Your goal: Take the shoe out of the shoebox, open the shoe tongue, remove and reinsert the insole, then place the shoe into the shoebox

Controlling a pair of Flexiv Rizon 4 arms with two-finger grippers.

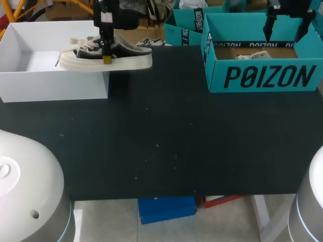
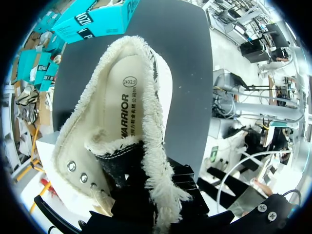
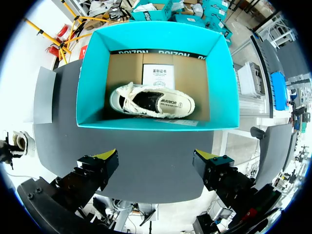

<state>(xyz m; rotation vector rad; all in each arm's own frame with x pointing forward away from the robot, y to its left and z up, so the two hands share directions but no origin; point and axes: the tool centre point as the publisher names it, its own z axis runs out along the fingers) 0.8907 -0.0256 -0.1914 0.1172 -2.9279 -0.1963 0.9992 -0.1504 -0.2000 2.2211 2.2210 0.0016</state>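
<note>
teal shoebox (image 3: 90, 78) holds shoe (image 3: 151, 101), right wrist view

The head camera overlooks the whole table (image 1: 161, 146) from behind. The wrist cameras look down, the left close on the shoe (image 2: 122, 107), the right above the teal shoebox (image 3: 92, 73).

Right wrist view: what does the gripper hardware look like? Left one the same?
Right gripper: two black, blocky fingers with visible screws, each ending in a bright yellow tip. Left gripper matches: black, yellow-tipped, with a white label higher up. Left arm and right arm show smooth, rounded white housings in the head view.
</note>
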